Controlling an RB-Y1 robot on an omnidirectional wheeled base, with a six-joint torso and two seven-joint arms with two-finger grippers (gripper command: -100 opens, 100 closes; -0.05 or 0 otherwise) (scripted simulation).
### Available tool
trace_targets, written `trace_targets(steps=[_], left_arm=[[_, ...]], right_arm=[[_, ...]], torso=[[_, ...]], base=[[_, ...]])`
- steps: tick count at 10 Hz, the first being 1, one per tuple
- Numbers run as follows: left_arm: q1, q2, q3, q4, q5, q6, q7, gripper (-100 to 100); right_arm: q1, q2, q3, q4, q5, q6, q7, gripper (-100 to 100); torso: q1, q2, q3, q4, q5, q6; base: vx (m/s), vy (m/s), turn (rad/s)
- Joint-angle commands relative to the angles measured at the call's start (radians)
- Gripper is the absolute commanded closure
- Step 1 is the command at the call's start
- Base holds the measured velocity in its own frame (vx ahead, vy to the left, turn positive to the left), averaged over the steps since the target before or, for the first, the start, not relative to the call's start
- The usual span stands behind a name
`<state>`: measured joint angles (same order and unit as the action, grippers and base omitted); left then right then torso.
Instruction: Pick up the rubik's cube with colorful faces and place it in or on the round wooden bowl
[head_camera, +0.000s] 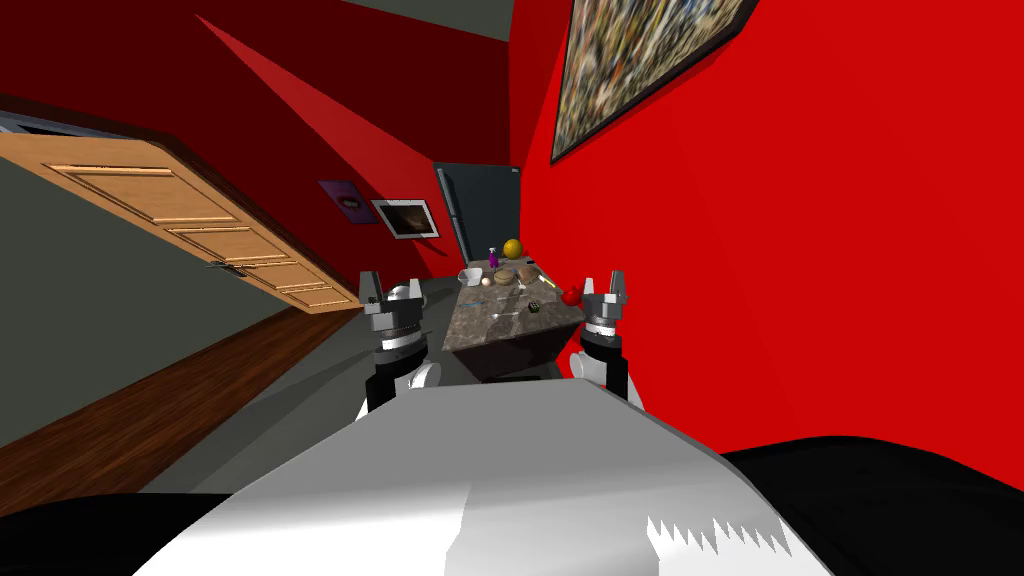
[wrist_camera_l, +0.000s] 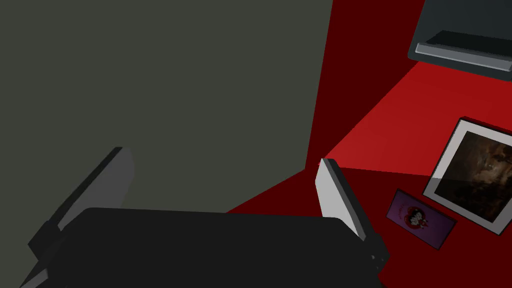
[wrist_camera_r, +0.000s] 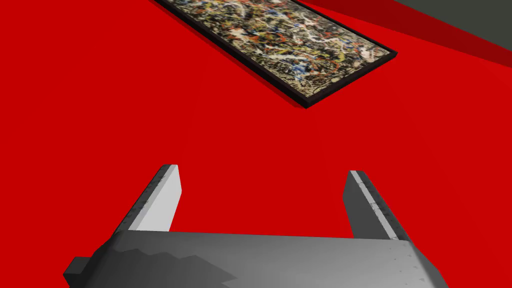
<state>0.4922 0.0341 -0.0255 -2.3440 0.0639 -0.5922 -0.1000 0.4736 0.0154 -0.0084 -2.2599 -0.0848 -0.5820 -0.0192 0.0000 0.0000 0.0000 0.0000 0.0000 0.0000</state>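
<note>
Ahead of me, a stone-topped table (head_camera: 490, 325) stands by the red wall. A small dark cube with coloured spots, the rubik's cube (head_camera: 535, 307), lies on its near right part. The round brown bowl (head_camera: 504, 275) sits farther back, mid-table. My left gripper (head_camera: 388, 290) is raised left of the table's near end, and its wrist view shows the left gripper (wrist_camera_l: 220, 175) open and empty. My right gripper (head_camera: 604, 287) is held up at the table's right edge, near side; its wrist view shows the right gripper (wrist_camera_r: 262, 195) open with nothing between the fingers.
On the table also stand a yellow ball (head_camera: 513, 247), a purple bottle (head_camera: 493, 258), a white bowl (head_camera: 469, 276) and a red apple (head_camera: 572, 296) at the right edge. A wooden door (head_camera: 200, 225) lies to the left. A dark cabinet (head_camera: 480, 210) stands behind the table.
</note>
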Motion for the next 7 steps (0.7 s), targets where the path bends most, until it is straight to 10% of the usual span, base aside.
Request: trace_targets(steps=[1, 7], left_arm=[[0.0, 0.0, 0.0, 0.0, 0.0, 0.0, 0.0, 0], [0.0, 0.0, 0.0, 0.0, 0.0, 0.0, 0.0, 0]], right_arm=[[0.004, -0.036, 0.005, 0.008, 0.003, -0.017, 0.0, -100], [0.034, -0.186, 0.044, 0.088, 0.048, -0.16, 0.005, -100]], torso=[[0.0, 0.0, 0.0, 0.0, 0.0, 0.0], [-0.003, 0.013, 0.007, 0.003, -0.001, 0.0]], base=[[-0.037, -0.01, 0.003], [-0.149, -0.05, 0.066]])
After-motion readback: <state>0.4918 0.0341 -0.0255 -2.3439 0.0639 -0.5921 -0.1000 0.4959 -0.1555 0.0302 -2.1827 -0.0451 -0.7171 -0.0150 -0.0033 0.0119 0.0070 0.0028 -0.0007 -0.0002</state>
